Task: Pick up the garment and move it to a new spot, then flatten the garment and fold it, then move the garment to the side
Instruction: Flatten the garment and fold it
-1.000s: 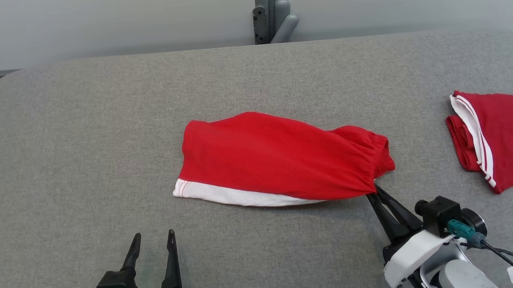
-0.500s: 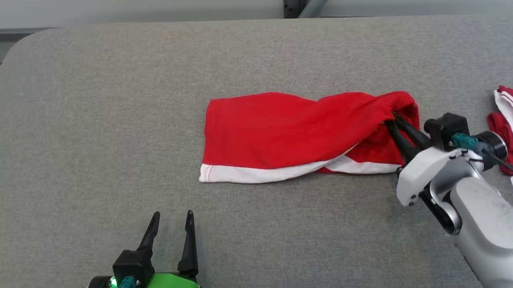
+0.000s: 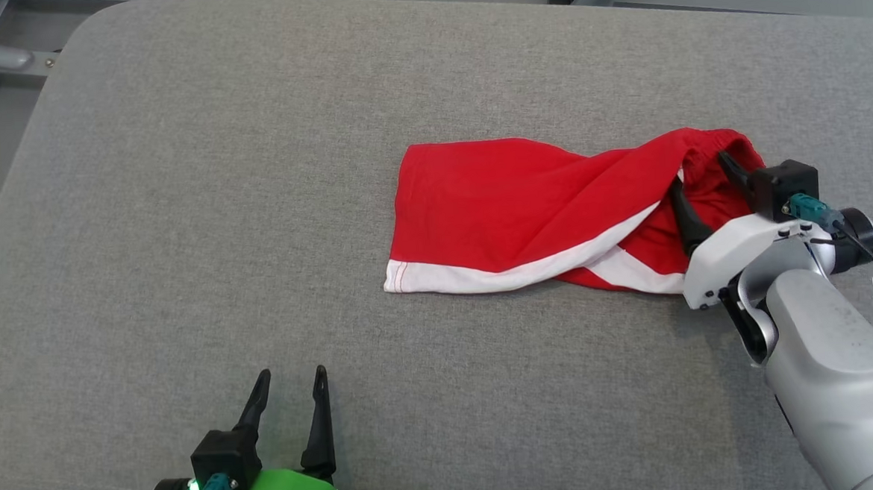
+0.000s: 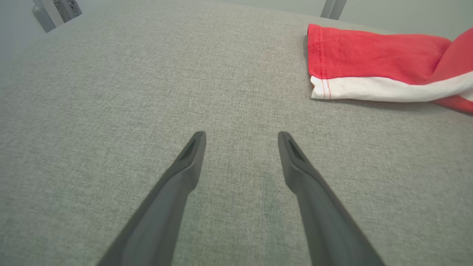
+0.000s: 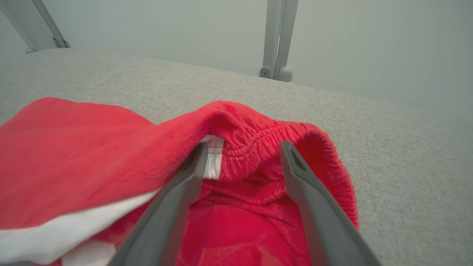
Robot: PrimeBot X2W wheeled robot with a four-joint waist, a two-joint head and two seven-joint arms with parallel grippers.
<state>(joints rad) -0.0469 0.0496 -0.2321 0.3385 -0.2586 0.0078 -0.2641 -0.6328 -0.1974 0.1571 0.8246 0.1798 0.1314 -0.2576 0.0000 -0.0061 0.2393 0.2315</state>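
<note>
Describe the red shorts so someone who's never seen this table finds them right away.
On the grey table, look right of centre, beside the right gripper. The shorts lie there, twisted: bright red with a white hem band.

The tabletop [image 3: 179, 176] is bare across its whole left half and along the far edge. The red garment [image 3: 509, 211] lies from the middle toward the right edge, with the right gripper [image 3: 697, 172] and its pale arm [image 3: 823, 344] crowding the near-right corner.
</note>
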